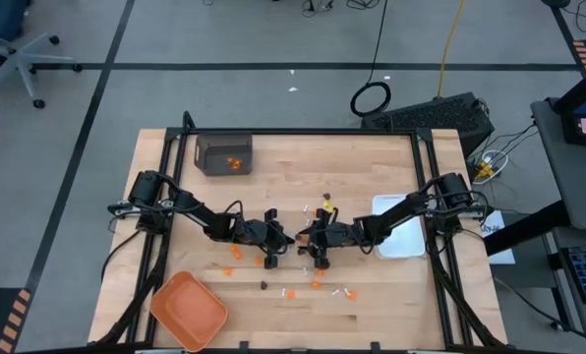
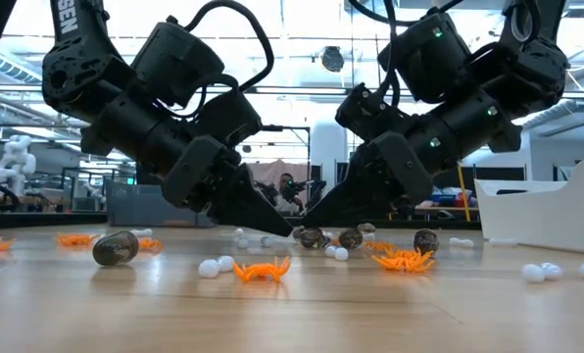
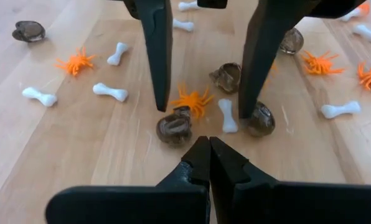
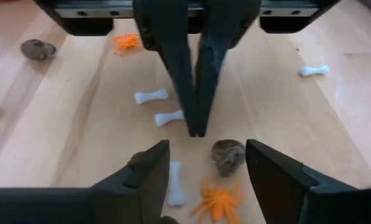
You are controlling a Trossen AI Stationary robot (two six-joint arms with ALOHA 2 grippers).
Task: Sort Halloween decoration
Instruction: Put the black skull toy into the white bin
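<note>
Left gripper (image 1: 279, 236) pinched closed, empty, tip down at table centre. Right gripper (image 1: 311, 239) facing it – fingers spread, nothing held – straddling an orange spider (image 4: 220, 200), dark skull (image 4: 228, 154) and white bone (image 4: 175, 183); bone's long axis runs along the fingers, toward left gripper.

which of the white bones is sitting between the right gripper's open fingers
The white bone lying beside the orange spider, between the right gripper's open fingers. The other bones lie beyond its fingertips or scattered farther across the table.
</note>
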